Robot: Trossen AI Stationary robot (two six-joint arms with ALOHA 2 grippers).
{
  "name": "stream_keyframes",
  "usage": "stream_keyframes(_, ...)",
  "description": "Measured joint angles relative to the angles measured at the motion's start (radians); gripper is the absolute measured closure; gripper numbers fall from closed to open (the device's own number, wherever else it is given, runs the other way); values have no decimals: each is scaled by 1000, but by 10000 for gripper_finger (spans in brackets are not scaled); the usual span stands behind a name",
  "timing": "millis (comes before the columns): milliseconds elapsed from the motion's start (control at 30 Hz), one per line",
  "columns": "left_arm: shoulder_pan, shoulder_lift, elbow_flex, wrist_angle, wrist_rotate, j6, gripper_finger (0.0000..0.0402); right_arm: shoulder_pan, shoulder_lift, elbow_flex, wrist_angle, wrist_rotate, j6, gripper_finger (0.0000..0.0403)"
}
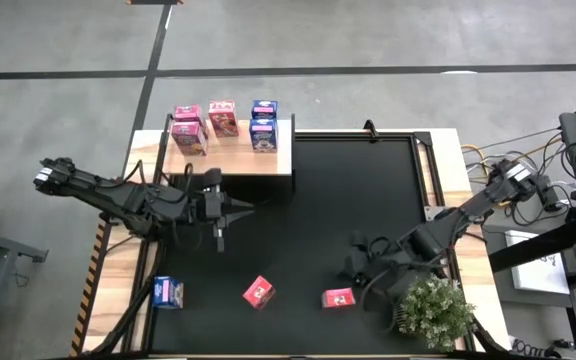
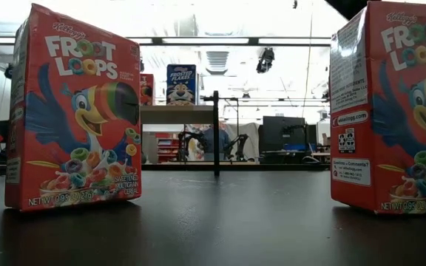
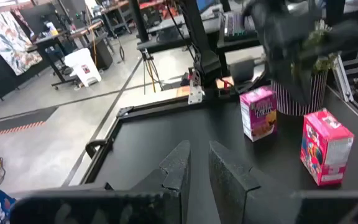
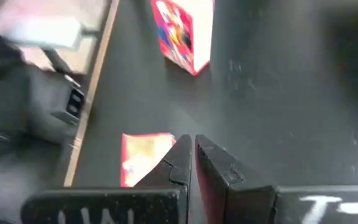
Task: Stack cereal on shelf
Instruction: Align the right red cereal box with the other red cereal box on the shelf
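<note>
**Cereal boxes split between shelf and mat, both grippers empty**

Cereal boxes stand in two groups. On the pale wooden shelf (image 1: pixel 230 160) at the far edge of the table sit two pink boxes (image 1: pixel 189 130) one in front of the other at one end, a third pink box (image 1: pixel 223 118) beside them, and blue boxes (image 1: pixel 263 126) next along. The other four stand apart on the black table mat (image 1: pixel 318 220) near its front edge: a blue box (image 1: pixel 169 292) toward the left corner, a pink box (image 1: pixel 259 292) near the middle, another pink box (image 1: pixel 338 298) further right, and a pink-purple box beside the plant. In the low view two Froot Loops boxes (image 2: pixel 72 111) fill the foreground, with a Frosted Flakes box (image 2: pixel 181 83) on the shelf far behind.

The left gripper (image 1: pixel 230 215) hovers over the mat just in front of the shelf, pointing toward the middle of the table. Its fingers (image 3: pixel 179 168) stand close together with a narrow gap and nothing between them; its wrist view looks across the mat at two pink boxes (image 3: pixel 258 113) and a potted plant (image 3: pixel 306 68).

The right gripper (image 1: pixel 356 262) sits low over the mat near the front right, just beside the right-hand pink box and close to the plant (image 1: pixel 430 310) at the table corner. Its fingers (image 4: pixel 180 163) are pressed together, holding nothing, with a pink box (image 4: pixel 143 158) just beside their tips and another (image 4: pixel 182 34) farther off.
</note>
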Motion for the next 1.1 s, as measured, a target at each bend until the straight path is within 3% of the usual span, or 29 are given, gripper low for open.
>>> stream_keyframes(267, 0, 1, 0, 8, 0, 9, 363, 22, 111, 66, -21, -77, 3, 390)
stream_keyframes(567, 0, 9, 0, 9, 0, -22, 363, 61, 201, 206, -222, -25, -43, 390)
stream_keyframes(733, 0, 9, 0, 10, 0, -23, 363, 62, 225, 241, -237, 4, -43, 382)
stream_keyframes(900, 0, 9, 0, 10, 0, -23, 363, 63, 230, 248, -239, 3, 27, 330)
stream_keyframes(1100, 0, 9, 0, 10, 0, -23, 363, 71, 230, 247, -278, 0, 108, 218)
